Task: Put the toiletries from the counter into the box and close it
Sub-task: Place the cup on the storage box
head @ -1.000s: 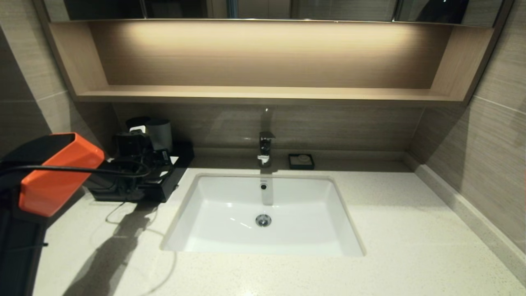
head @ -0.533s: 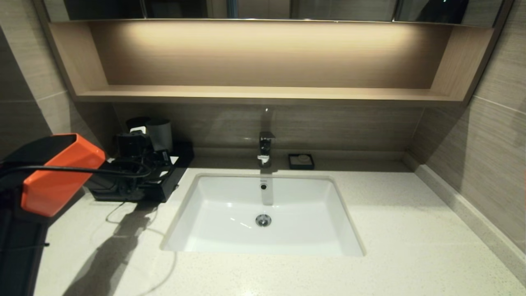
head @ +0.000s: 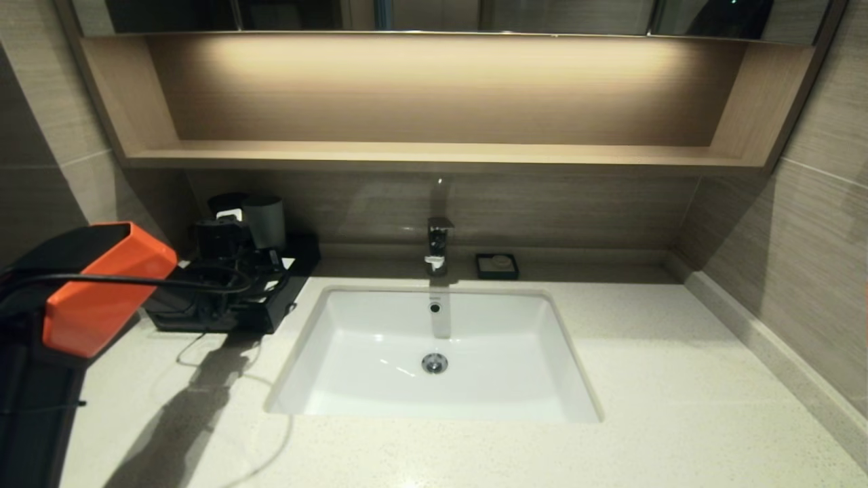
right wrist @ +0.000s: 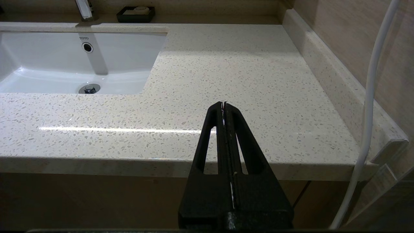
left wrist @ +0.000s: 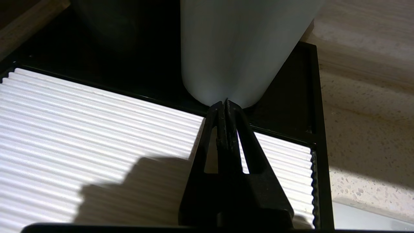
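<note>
Counter [head: 644,379] shows no packets, so you've got left gripper [left wrist: 226,105], fingers pressed together and empty, over box [left wrist: 310,97] at back-left corner, probably to shut it.

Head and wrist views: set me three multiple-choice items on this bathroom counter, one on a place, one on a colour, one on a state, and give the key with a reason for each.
1. Where does the small black soap dish sit?
A. On the counter just right of the tap
B. Inside the sink
C. On the wooden shelf

2. What colour is the ribbed panel on top of the box?
A. Orange
B. White
C. Green

3. How do the left gripper's fingers stand?
A. Wide open
B. Shut on a packet
C. Shut, holding nothing

Key:
1 A: the soap dish stands on the counter by the back wall, right of the tap.
2 B: the ribbed panel is white inside the box, whose frame is black.
3 C: the left gripper has its tips pressed together, with nothing between them, over the panel near a grey cup.
</note>
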`<state>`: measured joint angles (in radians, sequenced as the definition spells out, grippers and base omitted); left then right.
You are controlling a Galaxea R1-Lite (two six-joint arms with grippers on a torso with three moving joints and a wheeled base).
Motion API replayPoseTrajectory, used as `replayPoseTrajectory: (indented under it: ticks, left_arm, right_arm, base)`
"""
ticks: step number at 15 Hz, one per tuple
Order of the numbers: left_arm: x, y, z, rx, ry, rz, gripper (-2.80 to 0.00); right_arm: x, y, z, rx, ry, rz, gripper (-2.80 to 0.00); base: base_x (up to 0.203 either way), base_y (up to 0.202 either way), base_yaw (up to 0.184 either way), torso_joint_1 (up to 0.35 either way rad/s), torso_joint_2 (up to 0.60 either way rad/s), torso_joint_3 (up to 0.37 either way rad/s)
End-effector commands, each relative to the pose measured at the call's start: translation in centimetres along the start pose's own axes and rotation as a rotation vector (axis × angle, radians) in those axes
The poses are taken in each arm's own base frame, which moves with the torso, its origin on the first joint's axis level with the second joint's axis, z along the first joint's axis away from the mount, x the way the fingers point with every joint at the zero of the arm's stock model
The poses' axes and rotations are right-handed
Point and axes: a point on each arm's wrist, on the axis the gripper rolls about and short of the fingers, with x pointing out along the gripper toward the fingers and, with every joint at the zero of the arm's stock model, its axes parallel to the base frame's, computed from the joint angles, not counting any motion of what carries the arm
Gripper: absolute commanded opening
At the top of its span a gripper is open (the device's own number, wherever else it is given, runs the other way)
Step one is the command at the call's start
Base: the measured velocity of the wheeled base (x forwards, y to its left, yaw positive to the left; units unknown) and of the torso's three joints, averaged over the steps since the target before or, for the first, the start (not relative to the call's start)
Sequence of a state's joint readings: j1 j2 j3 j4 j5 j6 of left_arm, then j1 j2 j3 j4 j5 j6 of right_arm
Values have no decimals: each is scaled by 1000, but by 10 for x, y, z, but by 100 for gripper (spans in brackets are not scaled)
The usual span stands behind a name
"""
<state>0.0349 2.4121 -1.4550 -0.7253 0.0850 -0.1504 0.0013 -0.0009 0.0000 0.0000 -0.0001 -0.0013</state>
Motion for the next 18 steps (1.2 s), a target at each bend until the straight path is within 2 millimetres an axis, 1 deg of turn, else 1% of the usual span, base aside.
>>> replayPoseTrajectory:
  ticks: [1, 4, 7, 12, 15, 18]
  left_arm:
    - [2, 0, -1, -2, -3, 1, -280]
    - [1, 0, 0, -4, -7, 0, -280]
    - [-6, 0, 8, -8, -16, -1, -280]
    - [-26, 0, 21, -11, -20, -1, -280]
    - [-35, 0, 25, -21, -18, 0, -280]
    - [-55, 1, 34, -25, -29, -3, -280]
  right_arm:
    - [0, 0, 0, 0, 1, 0, -280]
    - [0, 0, 0, 0, 0, 0, -280]
    - [0, 0, 0, 0, -1, 0, -280]
    - [0, 0, 0, 0, 1, 0, -280]
    - [0, 0, 0, 0, -1, 0, -280]
    - [0, 0, 0, 0, -1, 0, -280]
  base:
    - [0, 0, 0, 0, 0, 0]
    - [0, 0, 0, 0, 0, 0]
    - [0, 0, 0, 0, 0, 0]
    - [0, 0, 0, 0, 0, 0]
    - [0, 0, 0, 0, 0, 0]
    - [0, 0, 0, 0, 0, 0]
